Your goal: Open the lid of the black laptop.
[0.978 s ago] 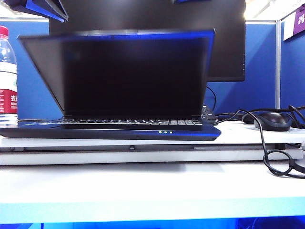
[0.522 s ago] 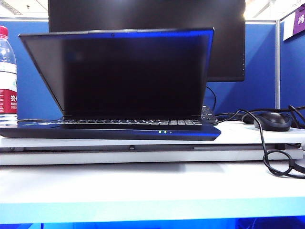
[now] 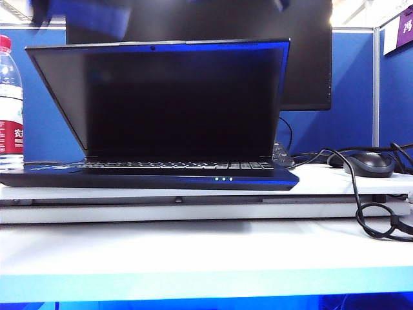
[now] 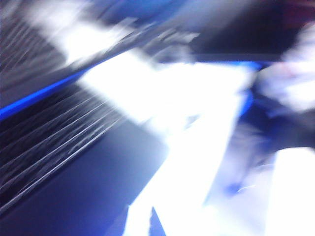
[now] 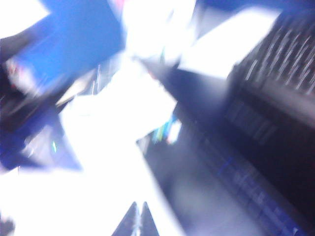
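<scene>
Two grippers were in play, and both wrist views were smeared by motion. From the exterior view I worked from near to far. Nearest me lay the white desk (image 3: pixel 206 258), bare at its front edge. On a raised white shelf stood the black laptop (image 3: pixel 155 174), three small LEDs lit on its front edge, with a black mouse (image 3: pixel 369 164) to its right and a water bottle (image 3: pixel 10 103) to its left. The lid (image 3: pixel 168 97) stood raised, tilted slightly back, its dark screen facing me and the keyboard exposed. Behind it rose a larger monitor (image 3: pixel 310 58).

Compared with half a second earlier, the lid had not shifted, but a blurred blue-black shape had entered the top-left corner, which I took for the left gripper (image 3: pixel 80 14). A dark smudge at the top edge, right of centre, was likely the right gripper (image 3: pixel 279 4). Neither touched the lid. In the left wrist view I could not tell whether the jaws were open or closed; the right gripper (image 5: pixel 139 216) showed fingertips nearly together, holding nothing.

I judged the opening essentially complete, with both arms coming in toward the lid.
</scene>
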Controlling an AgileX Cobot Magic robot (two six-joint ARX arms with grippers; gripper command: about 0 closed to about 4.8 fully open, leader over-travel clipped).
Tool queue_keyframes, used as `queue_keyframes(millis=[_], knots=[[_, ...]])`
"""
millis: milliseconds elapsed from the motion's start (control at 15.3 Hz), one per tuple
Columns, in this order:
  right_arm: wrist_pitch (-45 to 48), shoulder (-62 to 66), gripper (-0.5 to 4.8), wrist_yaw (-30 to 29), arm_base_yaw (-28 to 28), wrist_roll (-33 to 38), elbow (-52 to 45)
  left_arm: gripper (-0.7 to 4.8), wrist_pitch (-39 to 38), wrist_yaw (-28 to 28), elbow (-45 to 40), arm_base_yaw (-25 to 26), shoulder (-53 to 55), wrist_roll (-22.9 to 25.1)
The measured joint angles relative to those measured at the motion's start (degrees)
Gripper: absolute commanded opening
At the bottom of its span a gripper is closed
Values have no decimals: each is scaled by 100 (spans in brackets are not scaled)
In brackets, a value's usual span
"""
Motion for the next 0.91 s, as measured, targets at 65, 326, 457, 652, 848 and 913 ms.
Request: queue_keyframes(millis=[65,326,457,652,848,913], knots=[[-256,4,-6,140,92,-151,0,53,-37,-457,0,2,157,-7],[-706,385,-6,824,144,-470,-2,53,417,-2031,-2,2,931,-463],[-730,501,-6,1335,184,-654,9,53,785,-2538,-2,0,1071,-625],[-603,785,-6,2159,136,-658,-50,53,1362,-2999,0,0,1069,-780],[-197,780,-6,2509,140,-623,-33,53,1635,-3145,0,0,1069,-841],[-127,782,-6,2581,142,-614,-39,53,1683,-3145,0,0,1069,-866]])
